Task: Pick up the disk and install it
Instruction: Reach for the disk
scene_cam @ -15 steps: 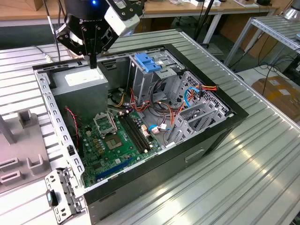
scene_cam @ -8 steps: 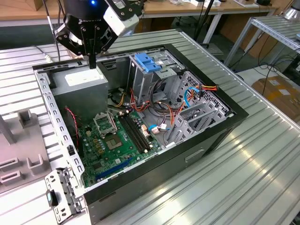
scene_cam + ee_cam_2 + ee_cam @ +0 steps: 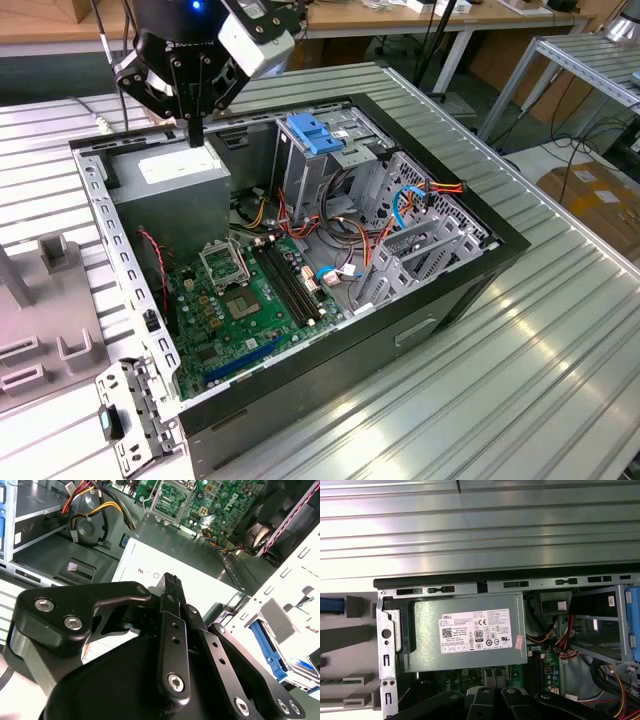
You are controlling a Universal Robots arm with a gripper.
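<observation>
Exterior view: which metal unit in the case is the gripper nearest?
The grey power-supply box with the white sticker; the gripper hangs just above it. The drive cage with the blue latch stands farther to the exterior view's right.

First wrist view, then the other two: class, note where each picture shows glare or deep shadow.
First wrist view: the ribbed table gleams in bright bands; shadow lies under the case rim. Second wrist view: glare washes out the power supply's sticker; the gripper is dark. Exterior view: the table shines in streaks; the motherboard sits in dimmer light.
</observation>
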